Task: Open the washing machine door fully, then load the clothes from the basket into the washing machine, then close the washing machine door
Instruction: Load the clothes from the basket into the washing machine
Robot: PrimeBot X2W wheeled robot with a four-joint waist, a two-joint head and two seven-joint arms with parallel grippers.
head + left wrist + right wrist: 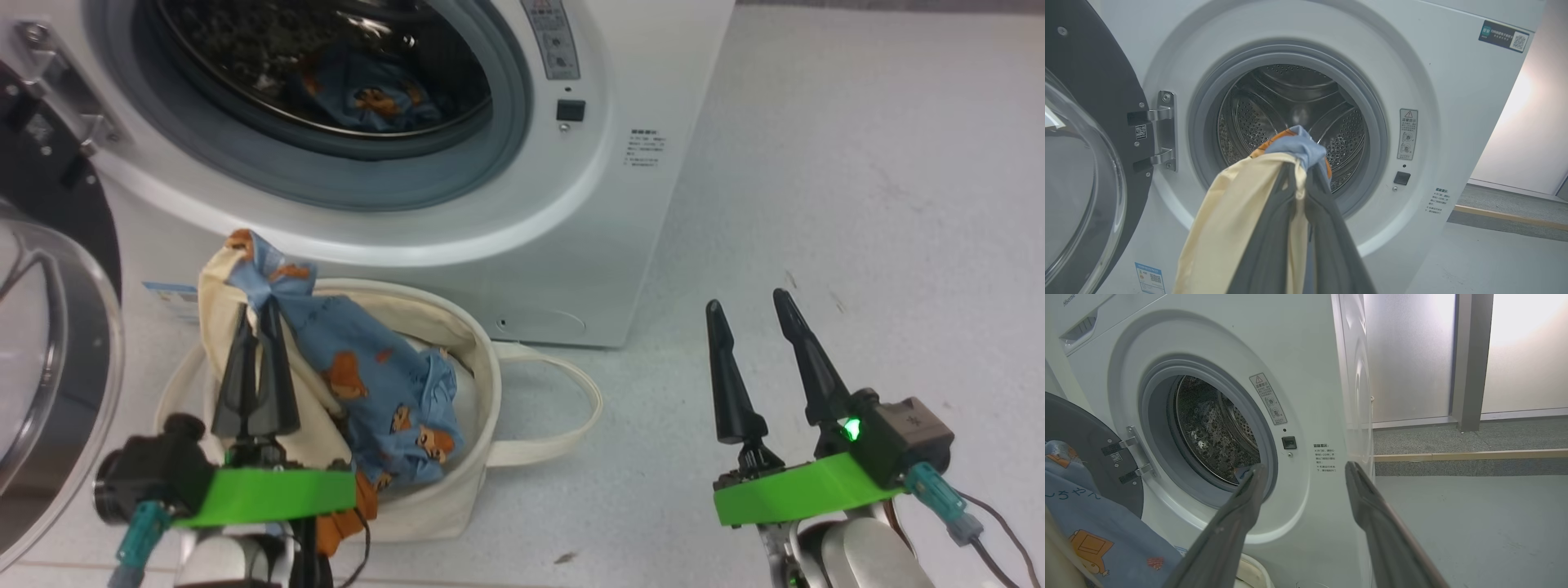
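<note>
The washing machine [571, 229] stands with the washing machine door [49, 343] swung open to its left. One light-blue garment [367, 94] lies in the steel drum [1274, 106]. On the floor before the machine sits the cream basket [469, 343]. My left gripper [260, 314] is shut on the clothes [359, 359], with a fold of their cream cloth [1237, 204] caught alongside. The garment's top [1300, 145] is lifted in front of the drum and its tail trails into the basket. My right gripper [747, 299] stands open and empty over the floor to the right.
One loop handle [571, 400] of the basket lies on the grey floor [857, 204] to its right. A wooden strip [1470, 456] and pale wall panels [1408, 355] run behind the machine. The door's glass bowl [1081, 183] bulges out close to my left arm.
</note>
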